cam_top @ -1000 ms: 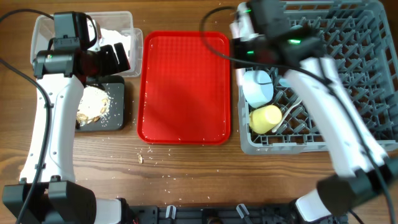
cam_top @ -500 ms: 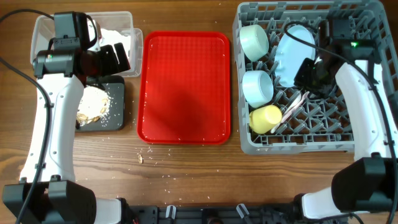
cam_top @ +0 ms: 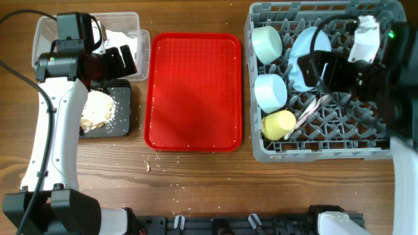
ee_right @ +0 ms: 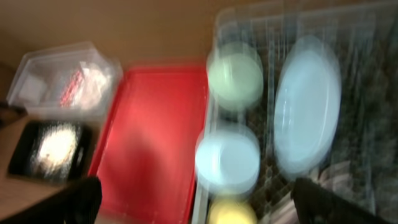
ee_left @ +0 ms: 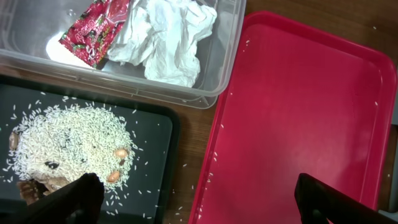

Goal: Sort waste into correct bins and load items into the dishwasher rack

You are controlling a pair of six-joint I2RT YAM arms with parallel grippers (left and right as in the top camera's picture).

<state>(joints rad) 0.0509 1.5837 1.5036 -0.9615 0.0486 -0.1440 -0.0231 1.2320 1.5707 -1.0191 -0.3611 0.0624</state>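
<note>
Left wrist view: the left gripper hangs with its fingers spread wide and nothing between them. Straight below it is the strip of table between the black tray and the red tray. Ahead of it and off to one side sits the tub. The tub holds the wrapper and the napkin side by side, so the dry rubbish is kept together. The scraps, pale grains with a few brown bits, are heaped in the black tray under one finger. That keeps them apart from paper and plastic, as suits food waste. The red tray, under the other finger, carries only stray grains.

The right wrist view is blurred. Even so, it shows the right gripper with its fingers far apart at the lower corners and nothing held. Below and ahead of it lies the rack. In the rack the plate leans tilted among the pegs, probably so that water can reach it and drain off. Beside the plate, farther from the gripper, a bowl and a second bowl are lodged between pegs that keep them from sliding. The cup seems to lie on its side next to them, and the cutlery lies slanted across the pegs just beside it.

I judge the sorting and loading all but done. Only a few crumbs lie on the table, well apart from both grippers.
</note>
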